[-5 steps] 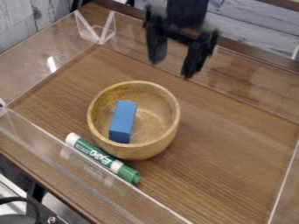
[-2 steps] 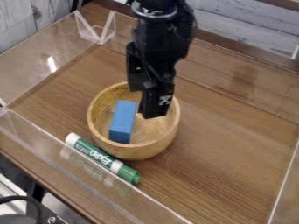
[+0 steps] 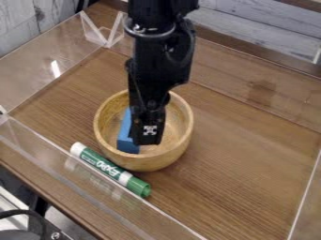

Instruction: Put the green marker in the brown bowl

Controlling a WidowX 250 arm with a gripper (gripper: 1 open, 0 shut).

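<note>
Green marker (image 3: 111, 171) flat on the table just outside the brown bowl (image 3: 179, 141); pincer (image 3: 143, 120) over the bowl, jaws apart.

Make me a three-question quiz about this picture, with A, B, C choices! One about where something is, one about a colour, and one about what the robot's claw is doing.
1. Where is the green marker?
A. In the brown bowl
B. On the table in front of the bowl
C. In the claw

2. What colour is the block in the brown bowl?
A. Red
B. Yellow
C. Blue

3. What is the gripper doing?
A. Open over the bowl
B. Squeezing the marker
C. Lifting the bowl

Answers: 1 B, the marker lies on the wood beside the bowl. 2 C, the block is plainly blue. 3 A, its fingers are spread, holding nothing.
</note>
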